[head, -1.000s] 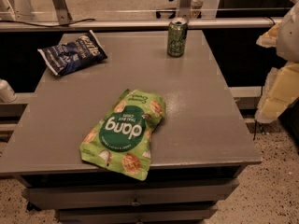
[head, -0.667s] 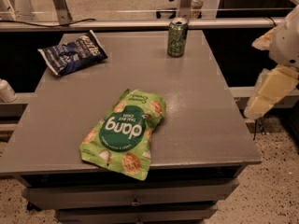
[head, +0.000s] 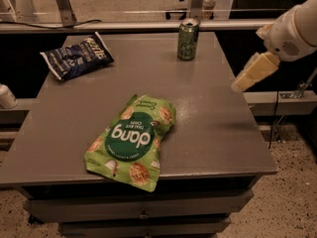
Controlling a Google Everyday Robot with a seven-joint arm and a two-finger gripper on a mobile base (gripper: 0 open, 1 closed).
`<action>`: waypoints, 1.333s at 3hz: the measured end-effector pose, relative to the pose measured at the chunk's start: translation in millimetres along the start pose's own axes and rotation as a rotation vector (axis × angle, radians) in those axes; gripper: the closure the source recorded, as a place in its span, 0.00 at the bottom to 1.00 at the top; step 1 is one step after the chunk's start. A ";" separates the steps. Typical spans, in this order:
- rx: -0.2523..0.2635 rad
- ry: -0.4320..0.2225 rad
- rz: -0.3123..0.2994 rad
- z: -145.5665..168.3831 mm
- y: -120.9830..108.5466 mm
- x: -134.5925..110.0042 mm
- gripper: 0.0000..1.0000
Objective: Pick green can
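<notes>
Camera view, green can [head: 188, 39] first: upright near the far edge of the grey table [head: 223, 133], right of centre, untouched, nothing close beside it. Well apart from it, out past the table's right edge and above tabletop level: gripper [head: 252, 73], on the end of the white arm [head: 292, 31], not on the can; spread fully open.

To do the reach well: come in from the right, level, at mid-height of the can, taking the body rather than the silver rim. Slow down before contact, since slim, probably light, and likely quick to topple or skid toward the rail [head: 124, 26] behind. Close only once centred, then lift straight up. Keep clear of the bright-green dang snack bag [head: 131, 143] in the near middle and the dark-blue chip bag [head: 77, 61] at far left; neither in the likely path.

Against the earlier frames: gripper now further left, nearer the can; can and both bags unmoved.
</notes>
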State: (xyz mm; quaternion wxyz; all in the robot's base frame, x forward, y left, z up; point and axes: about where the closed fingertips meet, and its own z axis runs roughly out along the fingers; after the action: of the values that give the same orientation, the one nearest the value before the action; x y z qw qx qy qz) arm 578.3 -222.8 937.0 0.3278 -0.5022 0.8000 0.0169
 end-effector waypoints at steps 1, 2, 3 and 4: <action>0.014 -0.143 0.102 34.8 -39.3 -17.7 0.00; -0.016 -0.283 0.199 75.2 -63.0 -37.8 0.00; -0.064 -0.412 0.285 118.7 -80.2 -64.6 0.00; -0.105 -0.498 0.324 146.4 -87.0 -93.1 0.00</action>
State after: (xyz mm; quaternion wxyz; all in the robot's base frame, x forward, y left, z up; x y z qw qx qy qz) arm 749.6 -139.9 898.8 0.4805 -0.3646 0.7628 0.2332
